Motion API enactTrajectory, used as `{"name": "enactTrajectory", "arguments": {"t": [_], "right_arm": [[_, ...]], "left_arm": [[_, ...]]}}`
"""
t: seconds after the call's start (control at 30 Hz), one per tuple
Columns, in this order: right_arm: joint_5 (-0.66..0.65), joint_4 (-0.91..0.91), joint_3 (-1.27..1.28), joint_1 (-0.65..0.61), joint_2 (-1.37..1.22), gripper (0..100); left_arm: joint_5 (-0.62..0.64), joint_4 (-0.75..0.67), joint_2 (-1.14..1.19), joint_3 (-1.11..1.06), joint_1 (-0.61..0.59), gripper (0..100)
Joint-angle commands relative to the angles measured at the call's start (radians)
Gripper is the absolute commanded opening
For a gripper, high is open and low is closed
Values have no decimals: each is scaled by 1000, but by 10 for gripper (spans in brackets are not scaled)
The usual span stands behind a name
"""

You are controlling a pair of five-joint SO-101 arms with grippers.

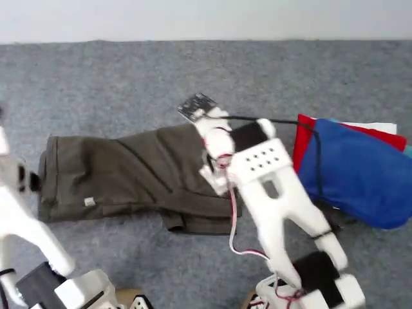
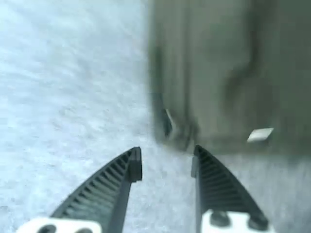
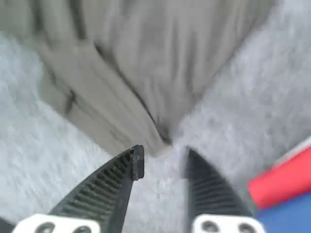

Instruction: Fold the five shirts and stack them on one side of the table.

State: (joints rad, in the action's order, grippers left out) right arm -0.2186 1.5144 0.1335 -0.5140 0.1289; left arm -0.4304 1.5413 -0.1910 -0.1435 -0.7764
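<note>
We see the left gripper (image 2: pixel 167 162) with its two fingers spread apart and nothing between them. It hangs low over the grey tabletop (image 1: pixel 96 84), just off the left end of the olive shirt (image 1: pixel 129 174). A small white tag (image 2: pixel 260 134) lies on the cloth near that end.

The right gripper (image 3: pixel 165 162) is likewise spread and grips nothing. Its tips sit just beside the shirt's right end, where a fold narrows to a point, and we cannot tell whether they touch the cloth. In the high view the white right arm (image 1: pixel 277 193) reaches in from the near edge and covers part of that end.

The olive shirt lies partly folded near the middle of the tabletop. Its long axis runs left to right, roughly parallel to the far edge, with creases slanting across it. The left end is squared off and the right end is bunched.

At the right edge of the tabletop we see a pile, with a blue shirt (image 1: pixel 360 174) on top of a red shirt (image 1: pixel 306 138). The pile sits just beside the right arm.
</note>
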Motion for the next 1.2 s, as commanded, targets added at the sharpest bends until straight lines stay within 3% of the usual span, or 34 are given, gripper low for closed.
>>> {"name": "enactTrajectory", "arguments": {"t": [0.0, 0.13, 0.3, 0.47, 0.73, 0.87, 1.0, 1.17], "right_arm": [[129, -54, -123, -54, -122, 56], [173, -182, -175, -85, -337, 12], [176, -225, -250, -151, -510, 8], [175, -209, -247, -219, -545, 8], [170, -1, -235, -246, -532, 8], [138, 130, -229, -340, -492, 8], [84, 143, -130, -452, -433, 8], [43, 35, -178, -311, -374, 9]], "left_arm": [[190, 32, 2, 182, 34, 149], [400, -115, 17, 110, 180, 11], [532, -459, 178, -96, 310, 13], [603, -726, 414, -145, 290, 13], [646, -753, 634, -35, 250, 13], [646, -753, 654, -5, 250, 13], [646, -756, 655, 4, 252, 13], [646, -755, 655, 4, 255, 13]]}}
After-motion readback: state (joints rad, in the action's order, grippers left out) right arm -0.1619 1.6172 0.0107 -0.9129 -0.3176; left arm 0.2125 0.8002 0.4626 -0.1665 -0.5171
